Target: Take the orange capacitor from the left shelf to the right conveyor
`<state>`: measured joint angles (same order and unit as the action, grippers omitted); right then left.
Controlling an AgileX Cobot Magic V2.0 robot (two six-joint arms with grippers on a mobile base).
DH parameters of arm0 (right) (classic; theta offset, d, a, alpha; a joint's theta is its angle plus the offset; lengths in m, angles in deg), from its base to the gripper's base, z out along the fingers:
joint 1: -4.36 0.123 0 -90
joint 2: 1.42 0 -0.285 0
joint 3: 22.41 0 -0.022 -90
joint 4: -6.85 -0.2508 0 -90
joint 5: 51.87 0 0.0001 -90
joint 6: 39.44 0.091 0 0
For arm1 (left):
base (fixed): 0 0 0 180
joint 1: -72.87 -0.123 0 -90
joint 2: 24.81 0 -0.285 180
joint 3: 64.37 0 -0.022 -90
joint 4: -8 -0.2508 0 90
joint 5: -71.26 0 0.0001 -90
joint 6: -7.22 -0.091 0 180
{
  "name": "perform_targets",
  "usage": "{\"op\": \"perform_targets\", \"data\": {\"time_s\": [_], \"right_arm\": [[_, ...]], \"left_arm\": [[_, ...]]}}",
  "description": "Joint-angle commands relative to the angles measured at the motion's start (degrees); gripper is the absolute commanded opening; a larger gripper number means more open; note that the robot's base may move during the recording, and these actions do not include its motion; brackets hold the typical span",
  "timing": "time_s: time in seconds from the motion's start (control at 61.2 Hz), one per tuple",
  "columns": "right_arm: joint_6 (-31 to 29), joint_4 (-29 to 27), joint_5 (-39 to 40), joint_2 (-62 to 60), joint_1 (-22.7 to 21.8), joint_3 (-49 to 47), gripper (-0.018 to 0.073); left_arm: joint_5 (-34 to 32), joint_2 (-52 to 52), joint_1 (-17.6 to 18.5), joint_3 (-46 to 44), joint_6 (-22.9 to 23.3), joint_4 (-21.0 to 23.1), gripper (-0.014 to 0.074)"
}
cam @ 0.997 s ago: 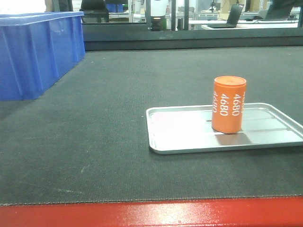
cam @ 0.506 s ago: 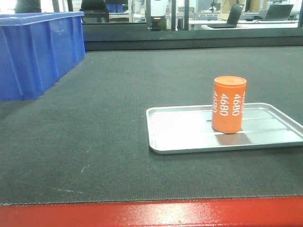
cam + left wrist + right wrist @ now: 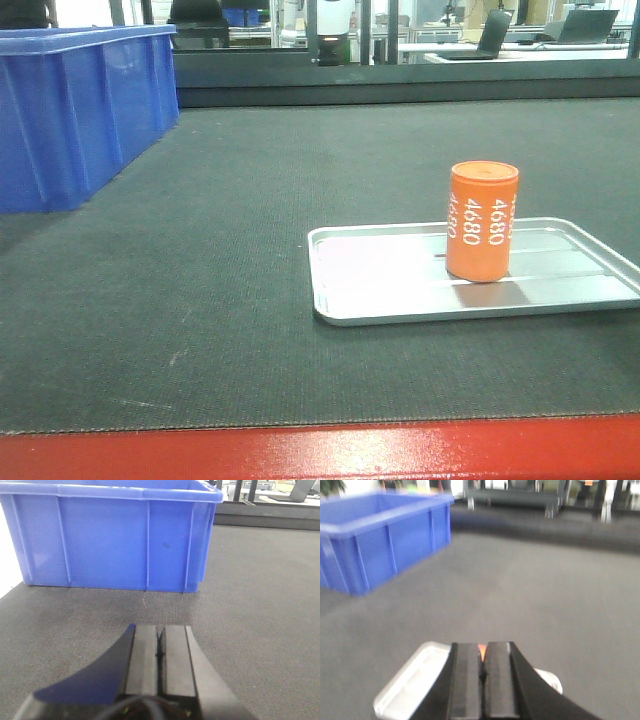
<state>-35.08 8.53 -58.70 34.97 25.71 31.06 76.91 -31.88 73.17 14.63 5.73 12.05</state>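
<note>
- Your orange capacitor [image 3: 483, 222] stands upright in the silver metal tray [image 3: 380, 275], toward that tray's right half, white "4680" running down its side.
- The tray lies flat on the dark grey belt of the right conveyor [image 3: 230, 260], with the capacitor touching nothing but the tray floor.
- Well to the left of the tray and farther back, you have the blue plastic bin [image 3: 75, 110] sitting on the same belt.
- In front of the tray, the conveyor's red front edge [image 3: 320, 452] runs across the bottom of the front view.
- Your left gripper [image 3: 161, 652] is clenched, pads pressed flat together with nothing between them; it hangs over bare belt facing the bin's long wall [image 3: 110, 540], nowhere near the tray.
- Your right gripper [image 3: 482, 672] is also closed tight and empty-handed; the wrist picture is blurred.
- Just past its fingertips you catch a sliver of orange [image 3: 482, 650] and the tray's rounded corner [image 3: 410, 680] below and to the left.
- Neither arm appears in the front view.
</note>
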Motion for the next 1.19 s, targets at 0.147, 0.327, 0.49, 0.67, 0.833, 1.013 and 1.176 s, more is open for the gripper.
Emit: {"op": "perform_targets", "data": {"time_s": [0.147,0.327,0.49,0.67,0.833,1.013,1.176], "right_arm": [[-0.27,-0.51,-7.83,-9.26,-10.73,-0.97,0.0057],[-0.84,-0.51,-4.12,-18.47,-19.48,6.22,0.0057],[-0.84,-0.51,1.00,-26.51,-23.96,15.65,0.0057],[-0.84,-0.65,6.22,-29.96,-25.12,22.76,0.0057],[-0.84,-1.68,6.84,-30.02,-25.11,25.11,0.0057],[-0.84,-1.68,6.84,-30.02,-25.11,25.11,0.0057],[-0.84,-1.68,6.84,-30.02,-25.11,25.11,0.0057]], "left_arm": [[-5.18,0.51,-0.10,-0.25,0.09,0.20,-0.0127],[-5.18,0.51,-0.10,-0.25,0.09,0.20,-0.0127],[-5.18,0.51,-0.10,-0.25,0.09,0.20,-0.0127],[-5.18,0.51,-0.10,-0.25,0.09,0.20,-0.0127],[-5.18,0.51,-0.10,-0.25,0.09,0.20,-0.0127],[-5.18,0.51,-0.10,-0.25,0.09,0.20,-0.0127],[-5.18,0.51,-0.10,-0.25,0.09,0.20,-0.0127]]}}
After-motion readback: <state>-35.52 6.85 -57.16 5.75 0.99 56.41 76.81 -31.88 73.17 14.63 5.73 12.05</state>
